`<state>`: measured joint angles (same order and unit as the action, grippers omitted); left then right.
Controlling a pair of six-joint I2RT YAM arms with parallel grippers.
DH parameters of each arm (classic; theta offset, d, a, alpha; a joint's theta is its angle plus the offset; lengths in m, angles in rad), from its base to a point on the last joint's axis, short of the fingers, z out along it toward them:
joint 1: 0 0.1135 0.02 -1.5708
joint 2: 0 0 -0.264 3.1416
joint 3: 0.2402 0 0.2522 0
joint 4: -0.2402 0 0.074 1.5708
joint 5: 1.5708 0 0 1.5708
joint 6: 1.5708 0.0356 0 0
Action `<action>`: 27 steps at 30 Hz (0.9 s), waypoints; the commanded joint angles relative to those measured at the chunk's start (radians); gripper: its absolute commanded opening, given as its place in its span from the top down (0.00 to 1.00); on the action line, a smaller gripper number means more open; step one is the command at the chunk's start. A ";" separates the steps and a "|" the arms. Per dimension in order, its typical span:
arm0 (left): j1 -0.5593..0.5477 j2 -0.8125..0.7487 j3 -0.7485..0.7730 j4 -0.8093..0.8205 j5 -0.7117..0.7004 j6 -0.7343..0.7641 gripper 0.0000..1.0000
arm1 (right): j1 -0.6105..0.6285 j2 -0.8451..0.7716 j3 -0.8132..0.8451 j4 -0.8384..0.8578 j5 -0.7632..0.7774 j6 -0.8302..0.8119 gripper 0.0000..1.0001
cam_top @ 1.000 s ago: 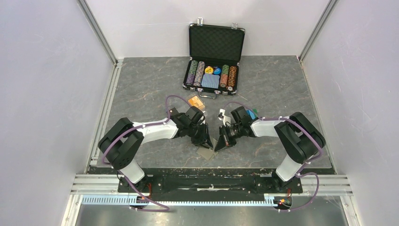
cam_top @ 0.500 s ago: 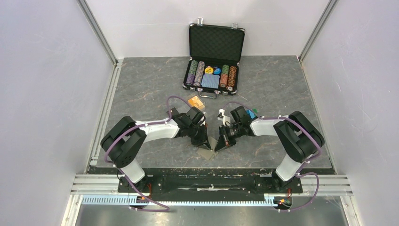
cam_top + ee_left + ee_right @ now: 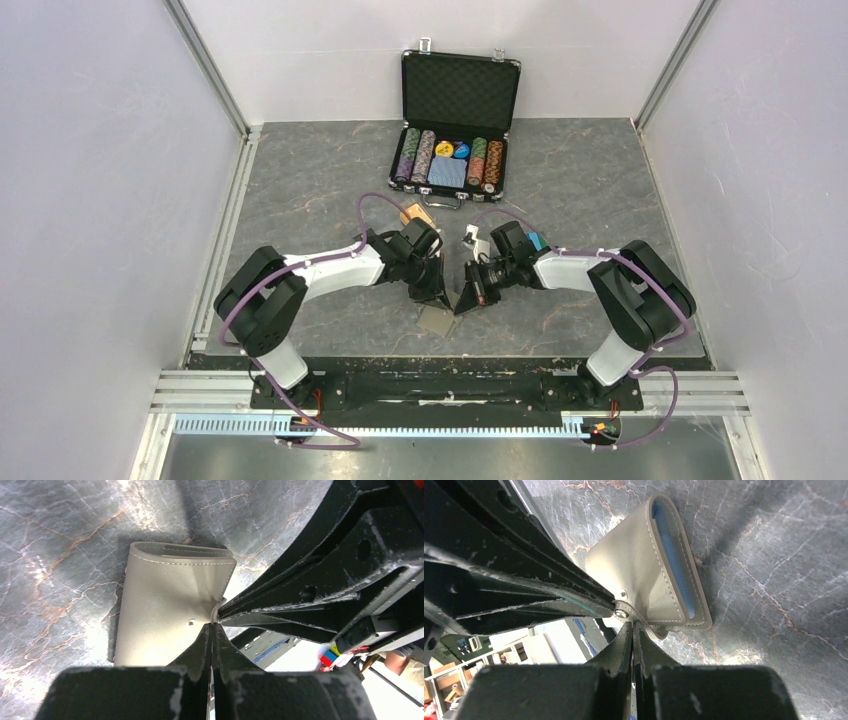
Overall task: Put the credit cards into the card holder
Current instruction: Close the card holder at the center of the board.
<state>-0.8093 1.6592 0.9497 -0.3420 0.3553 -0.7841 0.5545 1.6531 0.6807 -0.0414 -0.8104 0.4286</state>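
Note:
The khaki-grey card holder point(image 3: 437, 321) lies on the table between my two grippers. In the left wrist view it point(image 3: 170, 605) shows its outer face with the snap stud. My left gripper point(image 3: 214, 626) is shut on its right edge. In the right wrist view the card holder point(image 3: 644, 575) is partly lifted, with the blue lining showing. My right gripper point(image 3: 634, 626) is shut on its snap tab. The two grippers point(image 3: 432, 292) point(image 3: 467, 300) meet tip to tip. The orange credit cards point(image 3: 413, 213) lie behind the left arm, partly hidden. The black credit cards are out of view.
An open black poker chip case point(image 3: 455, 150) with chips and a blue deck stands at the back middle. White walls with metal rails point(image 3: 225, 240) close in both sides. The arm bases stand at the near edge.
Both grippers have shifted slightly away from the near edge, still together at the card holder. The left arm now covers more of the orange cards.

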 commanded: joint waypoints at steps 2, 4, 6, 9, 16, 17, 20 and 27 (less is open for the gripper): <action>-0.007 -0.016 0.043 -0.058 -0.049 0.067 0.98 | 0.005 -0.012 0.016 0.073 0.004 0.014 1.00; -0.014 -0.015 0.049 -0.081 -0.073 0.076 0.98 | 0.005 -0.012 0.017 0.075 0.004 0.017 1.00; -0.017 -0.018 0.050 -0.098 -0.096 0.082 0.98 | 0.005 -0.011 0.020 0.078 0.004 0.020 1.00; -0.022 -0.018 0.052 -0.111 -0.123 0.089 0.98 | 0.007 -0.005 0.026 0.089 0.001 0.028 1.00; -0.038 -0.001 0.063 -0.140 -0.160 0.111 0.98 | 0.016 0.022 0.047 0.099 0.021 0.040 1.00; -0.040 0.000 0.062 -0.140 -0.161 0.112 0.98 | 0.016 0.027 0.051 0.098 0.034 0.042 1.00; -0.043 0.002 0.060 -0.141 -0.160 0.113 0.98 | 0.016 0.056 0.074 0.094 0.056 0.047 1.00; -0.045 -0.021 0.064 -0.133 -0.164 0.108 0.98 | 0.018 0.114 0.117 -0.021 0.140 -0.006 1.00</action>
<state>-0.8490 1.6592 0.9829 -0.4721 0.2150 -0.7097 0.5678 1.7405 0.7563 0.0143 -0.7620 0.4740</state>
